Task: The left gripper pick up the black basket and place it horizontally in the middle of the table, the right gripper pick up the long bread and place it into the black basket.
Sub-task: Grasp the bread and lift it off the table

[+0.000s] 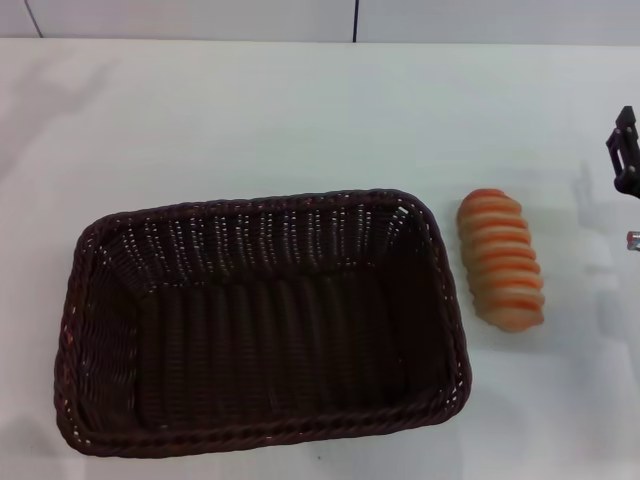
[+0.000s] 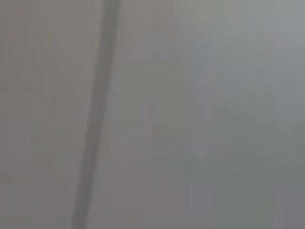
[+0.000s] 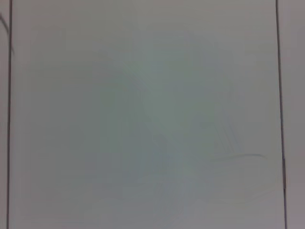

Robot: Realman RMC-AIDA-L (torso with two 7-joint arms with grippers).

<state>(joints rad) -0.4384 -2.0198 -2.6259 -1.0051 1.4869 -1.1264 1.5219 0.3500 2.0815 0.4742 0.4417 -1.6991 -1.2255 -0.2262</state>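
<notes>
The black basket (image 1: 262,318) lies lengthwise across the white table (image 1: 250,110), at the front left of middle, and it is empty. The long bread (image 1: 500,259) lies on the table just right of the basket, apart from it, stripes up. My right gripper (image 1: 626,152) shows only as a black claw part at the far right edge, to the right of the bread and a little beyond it. My left gripper is out of view. Both wrist views show only plain pale surface with dark lines.
A wall with dark seams (image 1: 355,20) runs behind the table's far edge. Bare tabletop lies behind the basket and around the bread.
</notes>
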